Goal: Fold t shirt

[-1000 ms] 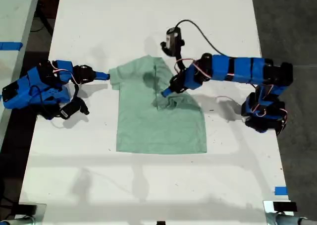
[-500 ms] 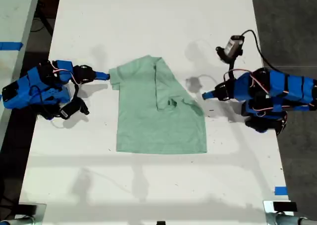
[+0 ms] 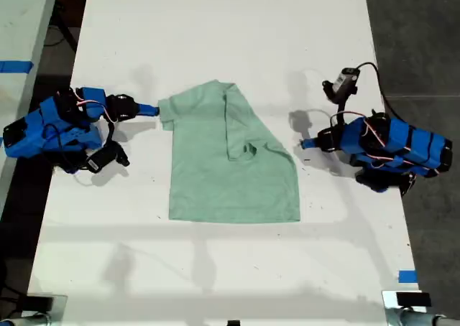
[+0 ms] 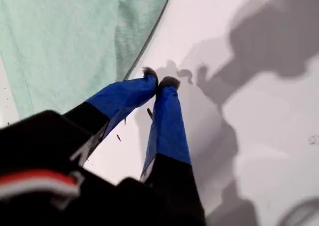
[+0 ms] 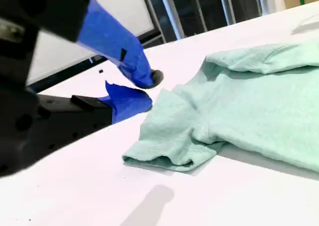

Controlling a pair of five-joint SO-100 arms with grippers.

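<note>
Lies flat near the middle of the white worktop (image 3: 215,39): the t shirt (image 3: 215,175), hem toward the exterior view's bottom, long axis running top to bottom of that view. One side already folded over the body, the flap's diagonal edge running down toward the exterior view's right; the other sleeve (image 5: 169,141) spread flat, pointing to the exterior view's left.

My first end effector (image 4: 158,81): tips pressed together, gripping nothing, over bare worktop just beside the shirt's folded edge, on the exterior view's right. My second end effector (image 5: 144,89): fingers slightly apart, empty, right at the unfolded sleeve on the exterior view's left, tip close to or touching the cloth edge; hard to tell which.

Judging from this, the unfolded side looks like the next to turn over, and my second end effector sits nearer to it, with the sleeve straight ahead of its fingers. A fold toward the exterior view's right, across the shirt's long axis, seems called for.

Worktop smooth, matte, faintly scuffed; dark floor either side, blue tape (image 3: 407,276) near one corner, and a second pale table at the exterior view's left edge.
</note>
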